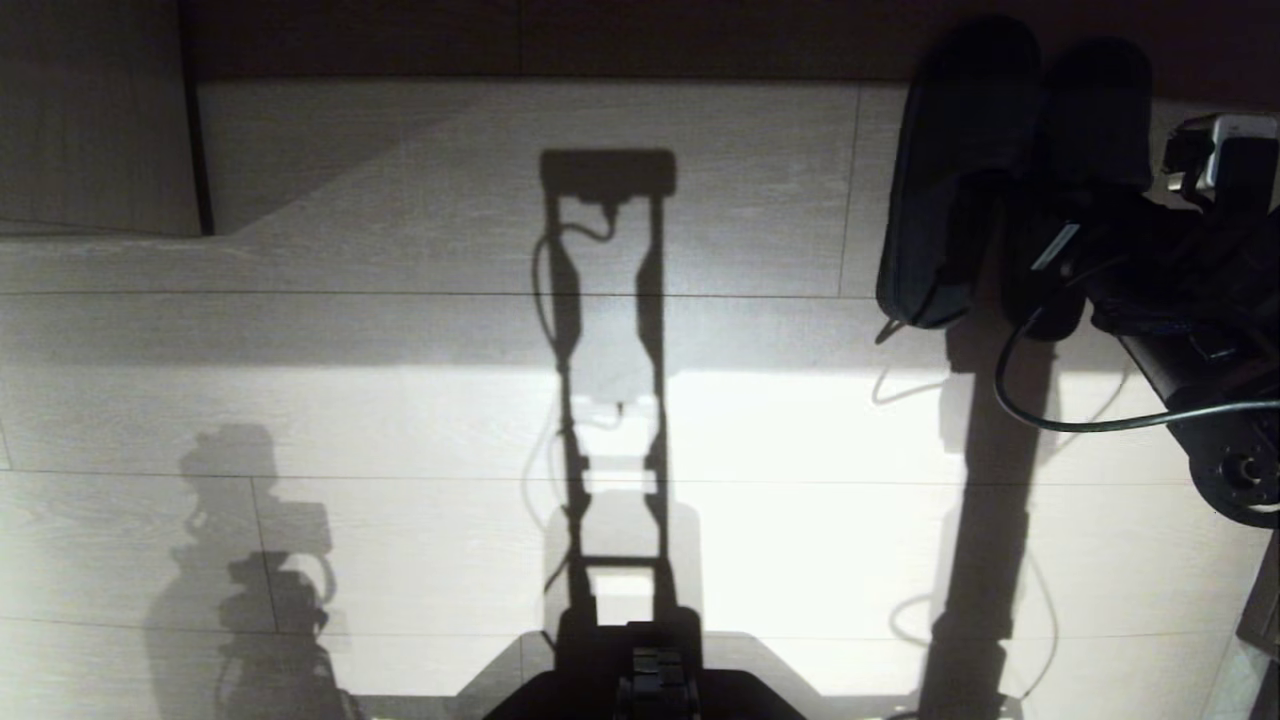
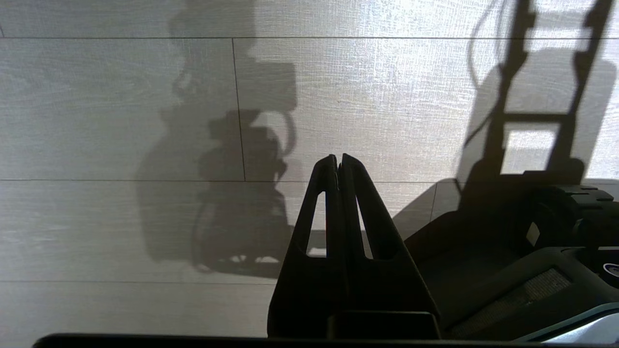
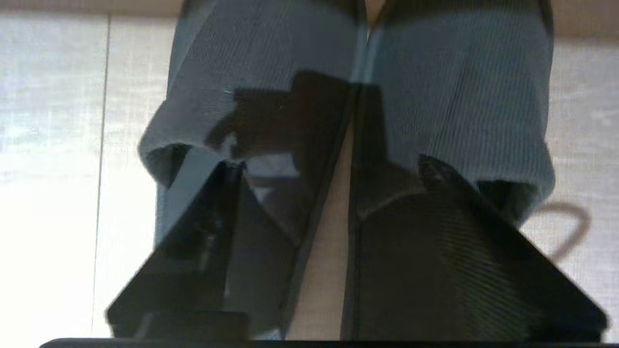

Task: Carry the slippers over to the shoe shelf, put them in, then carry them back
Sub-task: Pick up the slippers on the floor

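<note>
The two dark slippers (image 1: 960, 170) (image 3: 271, 58) lie side by side at the right, on the pale plank floor. Their toes point to the far side, over a shaded strip of the floor. My right gripper (image 3: 329, 164) is at their heel ends, open. One finger (image 3: 203, 241) lies in the left slipper's opening and the other sits over the right slipper (image 3: 459, 72). A strip of floor shows between the two slippers. In the head view the arm (image 1: 1160, 290) comes in from the right, and its fingers are lost against the dark slippers. My left gripper (image 2: 338, 157) is shut and hangs parked over the floor.
A short upright divider (image 1: 190, 130) stands at the far left. Pale plank flooring (image 1: 400, 540) spreads in front, crossed by the robot's shadows. A black cable (image 1: 1050, 420) loops below the right arm. The robot's base (image 1: 650, 680) is at the near edge.
</note>
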